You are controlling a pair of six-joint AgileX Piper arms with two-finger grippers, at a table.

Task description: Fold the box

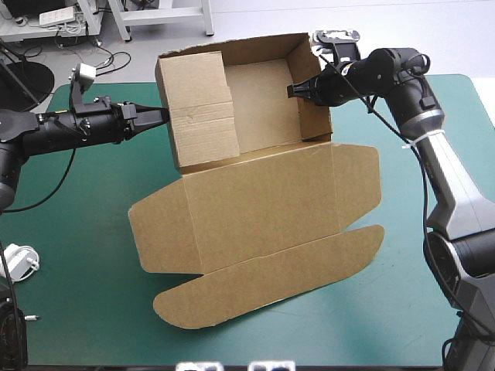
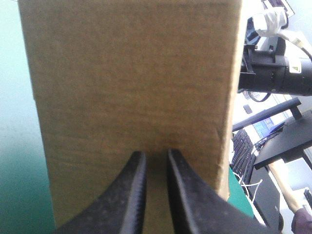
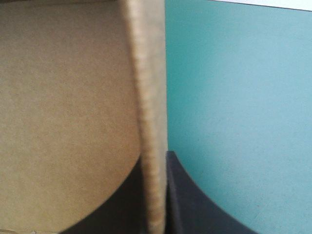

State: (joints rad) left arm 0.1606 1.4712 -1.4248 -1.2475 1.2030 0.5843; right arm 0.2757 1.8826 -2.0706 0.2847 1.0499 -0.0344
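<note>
Around the box (image 1: 263, 205): bare teal-green cover (image 1: 85, 309) and one small white corded item (image 1: 18, 261) at the table's left edge toward the near-left corner, well apart from the board. Too small to identify.

Sits at the table's far middle, walls raised as an open tray. Lid (image 1: 271, 239) flat, spread toward the near edge, rounded flaps out. Inside the tray's left side: a board flap (image 1: 203, 116) leaning in, hiding part of the floor.

Left gripper (image 1: 162, 115): fingers nearly together, only a thin slit, tips at the outer face of the left wall (image 2: 131, 83).

Right gripper (image 1: 295, 91): clamped on the right wall (image 1: 315, 108), one finger inside the tray, one outside, board edge running between them in the right wrist view.

Hidden or cut off: left wrist view almost filled by the wall, tray interior out of sight. Right wrist view: wall cropped, fingertips visible either side of the blurred board edge.

Beyond the wall's top edge in the left wrist view: right arm (image 2: 273, 73) with a yellow warning sticker (image 2: 295, 68), text unreadable. Board plain brown.
</note>
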